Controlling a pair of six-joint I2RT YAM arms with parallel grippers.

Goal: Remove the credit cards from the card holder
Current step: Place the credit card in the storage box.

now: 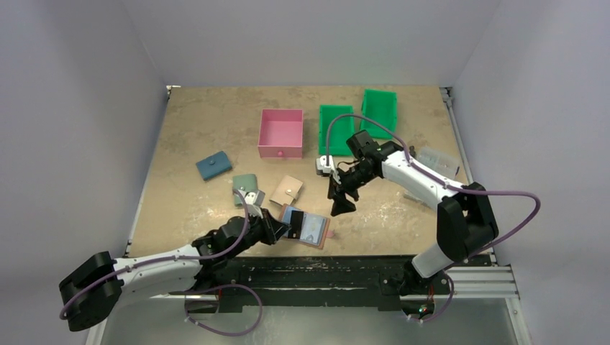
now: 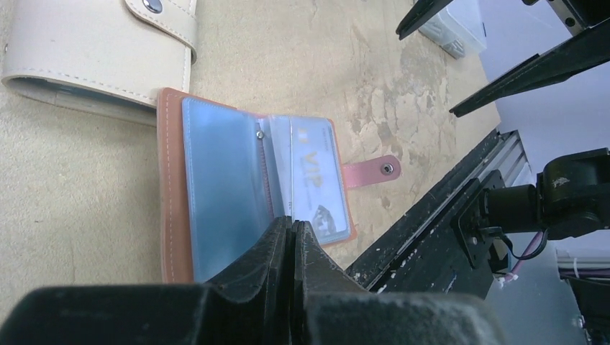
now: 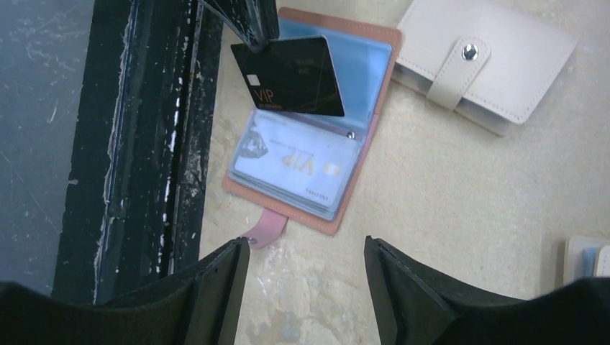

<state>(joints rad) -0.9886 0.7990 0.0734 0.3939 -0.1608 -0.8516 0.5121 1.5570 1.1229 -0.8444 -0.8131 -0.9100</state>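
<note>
Robotics lab test cell, seen from above. A pink box sits on a tan, scuffed worktop. Plain white panels wall the worktop in behind the box and on both sides. In front of the box, along the worktop's near edge, a black mounting rail carries two white-and-black robot arms. The left arm and the right arm both trail looping purple cables. Just right of the box stand two green plastic bins. Several small wallets lie in front of the box and to its left. Pale stains and scratches mark the worktop in front of the box, near the rail.
</note>
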